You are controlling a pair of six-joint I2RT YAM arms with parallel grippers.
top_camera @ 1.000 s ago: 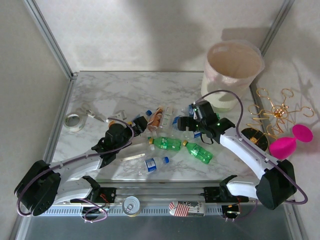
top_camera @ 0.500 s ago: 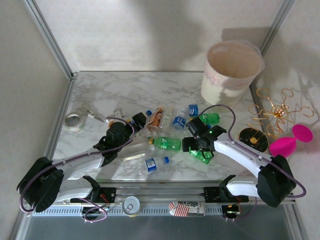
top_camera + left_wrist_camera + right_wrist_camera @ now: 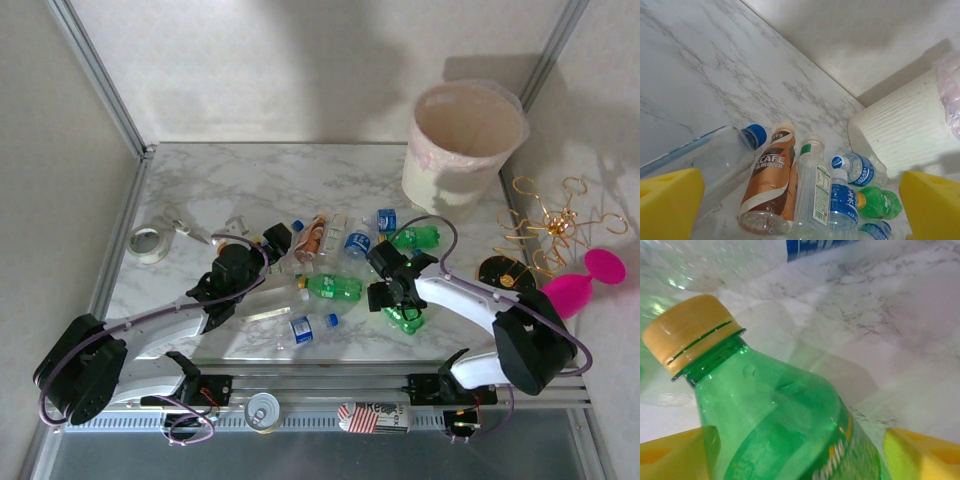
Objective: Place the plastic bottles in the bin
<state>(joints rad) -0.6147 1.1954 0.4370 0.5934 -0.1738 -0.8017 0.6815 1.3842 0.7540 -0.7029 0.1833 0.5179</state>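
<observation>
Right of centre in the top view, straddles a green bottle with the right gripper. Shows it on its side on the marble table, long axis running diagonally, neck toward upper left, base toward lower right. From the right wrist, places the same green bottle between the two yellow pads with its yellow cap at upper left; jaws wide, contact with the plastic impossible to tell.

Left of centre, points the left gripper toward upper right at the cluster of bottles, spread wide and holding nothing. From the left wrist, lines up an orange-labelled bottle and a clear bottle side by side, caps toward the top of the frame.

At upper right stands the bin, well apart from the straddled bottle.
</observation>
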